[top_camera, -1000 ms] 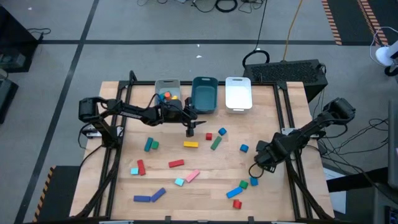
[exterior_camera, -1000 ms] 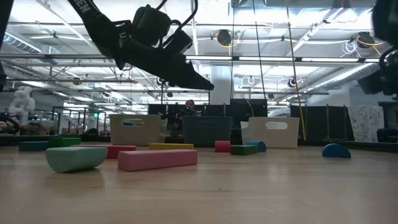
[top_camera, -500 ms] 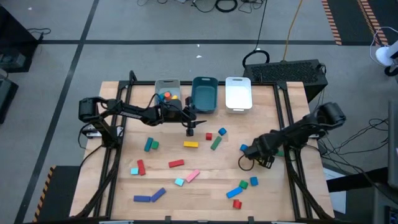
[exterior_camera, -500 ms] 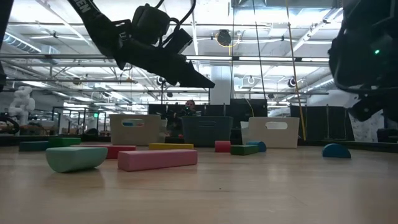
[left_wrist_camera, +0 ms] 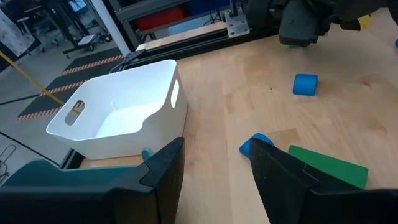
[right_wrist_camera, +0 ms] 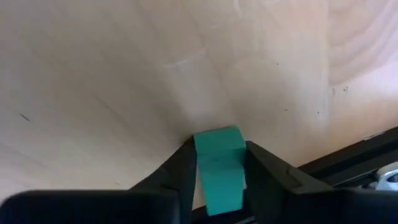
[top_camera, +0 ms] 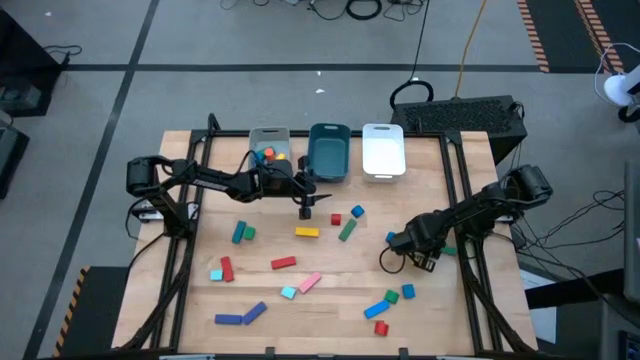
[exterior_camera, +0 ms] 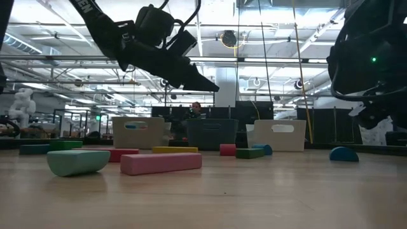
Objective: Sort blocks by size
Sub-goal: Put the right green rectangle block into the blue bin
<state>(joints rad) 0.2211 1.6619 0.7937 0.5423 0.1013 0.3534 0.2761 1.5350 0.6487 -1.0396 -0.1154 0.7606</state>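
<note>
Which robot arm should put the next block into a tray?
Probably the right. The right gripper is already shut on a green block, so it only needs to carry it to a tray. The left gripper hangs open and empty near the teal tray.

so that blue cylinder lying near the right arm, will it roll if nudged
Probably not: the blue cylinder lies on a flat side on the smooth wooden table. It looks rigid and small, so likely light and easily pushed off course.
</note>
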